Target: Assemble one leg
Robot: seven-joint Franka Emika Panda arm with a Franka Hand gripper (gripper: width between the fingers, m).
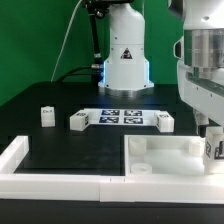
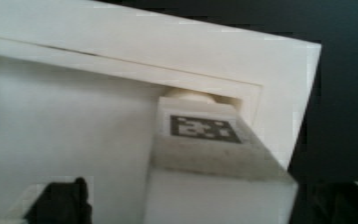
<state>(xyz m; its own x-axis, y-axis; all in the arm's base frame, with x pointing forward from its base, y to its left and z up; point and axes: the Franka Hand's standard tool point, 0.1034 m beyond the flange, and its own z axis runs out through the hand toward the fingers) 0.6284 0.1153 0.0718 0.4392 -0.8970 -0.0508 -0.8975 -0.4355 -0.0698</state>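
Leg (image 2: 208, 135) sits in tabletop (image 2: 194, 60) corner, apparently against both rims; gripper (image 1: 212, 146) is open, not gripping it.

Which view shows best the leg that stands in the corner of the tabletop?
The wrist view: the leg is large in it, tag visible, set in the tabletop corner. The exterior view shows that leg only small, at its right edge, under the arm.

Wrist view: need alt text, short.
Close up, a white leg bearing a black-and-white square tag stands in the inside corner of the white tray-like tabletop, its lower end by the raised rim. A dark end effector finger shows at the frame edge; it does not grip the leg.
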